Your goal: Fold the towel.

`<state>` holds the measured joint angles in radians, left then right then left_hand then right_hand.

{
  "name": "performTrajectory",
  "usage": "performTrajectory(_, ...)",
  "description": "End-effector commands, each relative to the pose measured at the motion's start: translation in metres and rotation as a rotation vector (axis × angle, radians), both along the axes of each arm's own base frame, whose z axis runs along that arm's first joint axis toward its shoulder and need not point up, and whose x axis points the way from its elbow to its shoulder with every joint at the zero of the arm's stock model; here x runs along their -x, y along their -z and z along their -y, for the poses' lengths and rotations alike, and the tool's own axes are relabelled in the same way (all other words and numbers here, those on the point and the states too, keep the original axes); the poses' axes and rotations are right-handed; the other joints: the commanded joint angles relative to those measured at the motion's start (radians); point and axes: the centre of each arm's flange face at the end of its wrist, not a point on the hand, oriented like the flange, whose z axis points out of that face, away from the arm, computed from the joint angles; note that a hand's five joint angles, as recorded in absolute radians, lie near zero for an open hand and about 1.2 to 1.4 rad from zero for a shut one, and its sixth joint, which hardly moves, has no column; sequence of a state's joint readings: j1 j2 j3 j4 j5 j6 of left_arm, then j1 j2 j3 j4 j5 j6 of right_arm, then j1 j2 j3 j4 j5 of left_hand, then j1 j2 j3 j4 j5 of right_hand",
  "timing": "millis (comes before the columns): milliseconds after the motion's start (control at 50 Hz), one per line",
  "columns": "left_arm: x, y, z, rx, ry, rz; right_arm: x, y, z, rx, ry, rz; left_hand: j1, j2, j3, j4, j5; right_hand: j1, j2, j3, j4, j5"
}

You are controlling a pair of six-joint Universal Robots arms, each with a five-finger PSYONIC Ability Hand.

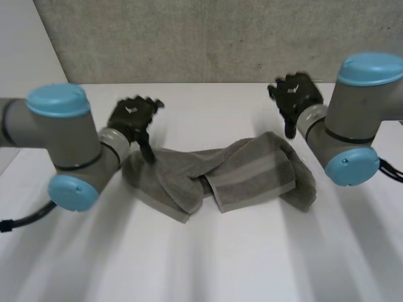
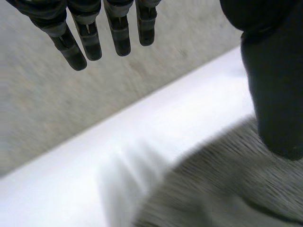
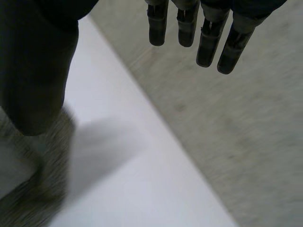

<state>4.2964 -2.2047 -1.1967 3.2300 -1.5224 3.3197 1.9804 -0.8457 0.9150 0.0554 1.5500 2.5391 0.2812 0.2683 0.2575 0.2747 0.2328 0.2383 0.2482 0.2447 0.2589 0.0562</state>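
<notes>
Left robot hand (image 1: 132, 117); right robot hand (image 1: 295, 94): spread | towel (image 1: 252, 171) runs left-right; perhaps touched

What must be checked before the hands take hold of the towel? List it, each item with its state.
1. Left hand open: ok, fingers straight, apart from the thumb.
2. Right hand open: ok, fingers straight.
3. Towel spread flat: not ok, it lies bunched in folds.
4. Towel wholly on the table: ok.
5. Each hand near its own end of the towel: ok.
6. Where the towel's corners lie among the folds: cannot tell.
</notes>
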Motion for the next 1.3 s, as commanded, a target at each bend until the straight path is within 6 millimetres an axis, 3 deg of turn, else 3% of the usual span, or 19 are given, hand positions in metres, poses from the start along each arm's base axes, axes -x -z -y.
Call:
performTrajectory(20, -0.012, -0.035, -0.010, 0.075, -0.020, -0.027, 0.009, -0.046, -0.033, 0.114, -0.036, 0.055, -0.082, -0.069, -0.059, -0.076, -0.209, -0.064, -0.074, -0.070, -0.084, -0.056)
performTrajectory(80, -0.017, -0.037, -0.025, 0.060, -0.022, -0.020, 0.012, -0.043, -0.049, 0.077, -0.063, 0.037, -0.029, -0.017, -0.006, -0.023, -0.156, -0.064, -0.074, -0.070, -0.084, -0.056)
performTrajectory(120, -0.020, -0.029, -0.045, 0.017, -0.008, -0.001, 0.013, -0.037, -0.074, -0.004, -0.104, 0.008, 0.058, 0.071, 0.082, 0.064, -0.068, -0.019, -0.029, -0.025, -0.040, -0.012)
performTrajectory(140, -0.020, -0.029, -0.046, 0.016, -0.008, 0.000, 0.013, -0.037, -0.074, -0.005, -0.104, 0.008, 0.059, 0.071, 0.082, 0.065, -0.068, -0.018, -0.028, -0.025, -0.039, -0.011)
performTrajectory(180, -0.024, -0.018, -0.068, -0.038, 0.008, 0.016, 0.012, -0.025, -0.099, -0.117, -0.153, -0.030, 0.143, 0.156, 0.167, 0.150, 0.017, 0.020, 0.010, 0.013, -0.001, 0.027)
performTrajectory(240, -0.024, -0.013, -0.080, -0.065, 0.022, 0.025, 0.012, -0.016, -0.109, -0.178, -0.172, -0.051, 0.155, 0.168, 0.179, 0.162, 0.029, 0.023, 0.013, 0.016, 0.002, 0.030)
performTrajectory(280, -0.022, 0.002, -0.103, -0.121, 0.055, 0.051, 0.013, 0.000, -0.123, -0.272, -0.195, -0.064, 0.156, 0.168, 0.179, 0.162, 0.029, 0.020, 0.010, 0.014, -0.001, 0.027)
performTrajectory(340, -0.019, 0.014, -0.118, -0.168, 0.075, 0.054, 0.008, 0.011, -0.136, -0.322, -0.215, -0.023, 0.126, 0.139, 0.150, 0.133, 0.000, 0.017, 0.007, 0.011, -0.004, 0.024)
performTrajectory(420, -0.016, 0.019, -0.125, -0.217, 0.076, 0.004, 0.004, 0.019, -0.141, -0.327, -0.224, 0.022, 0.053, 0.066, 0.077, 0.060, -0.073, 0.020, 0.010, 0.013, -0.001, 0.027)
performTrajectory(520, -0.012, 0.028, -0.122, -0.300, 0.046, -0.104, 0.001, 0.036, -0.138, -0.341, -0.219, 0.059, -0.038, -0.025, -0.015, -0.032, -0.164, 0.040, 0.031, 0.034, 0.020, 0.048)
performTrajectory(560, -0.003, 0.032, -0.119, -0.327, 0.046, -0.147, -0.007, 0.058, -0.140, -0.374, -0.235, 0.046, -0.038, -0.025, -0.015, -0.032, -0.164, 0.084, 0.074, 0.078, 0.064, 0.092)
performTrajectory(620, 0.005, 0.036, -0.116, -0.338, 0.052, -0.167, -0.017, 0.072, -0.148, -0.391, -0.264, 0.028, -0.038, -0.025, -0.015, -0.032, -0.164, 0.128, 0.118, 0.122, 0.108, 0.136)
performTrajectory(840, 0.014, 0.052, -0.093, -0.326, -0.022, -0.158, -0.031, 0.092, -0.139, -0.382, -0.280, 0.037, -0.038, -0.025, -0.015, -0.032, -0.164, 0.252, 0.242, 0.245, 0.231, 0.259)
performTrajectory(960, 0.016, 0.057, -0.086, -0.320, -0.043, -0.151, -0.035, 0.093, -0.133, -0.360, -0.281, 0.048, -0.038, -0.025, -0.015, -0.032, -0.164, 0.296, 0.286, 0.289, 0.275, 0.303)
performTrajectory(1040, 0.020, 0.064, -0.082, -0.321, -0.040, -0.143, -0.038, 0.097, -0.128, -0.341, -0.278, 0.056, -0.032, -0.020, -0.009, -0.026, -0.159, 0.448, 0.438, 0.442, 0.428, 0.456)
performTrajectory(1300, 0.028, 0.072, -0.071, -0.302, -0.034, -0.148, -0.040, 0.102, -0.121, -0.311, -0.261, 0.053, -0.015, -0.002, 0.009, -0.008, -0.141, 0.510, 0.500, 0.504, 0.490, 0.518)
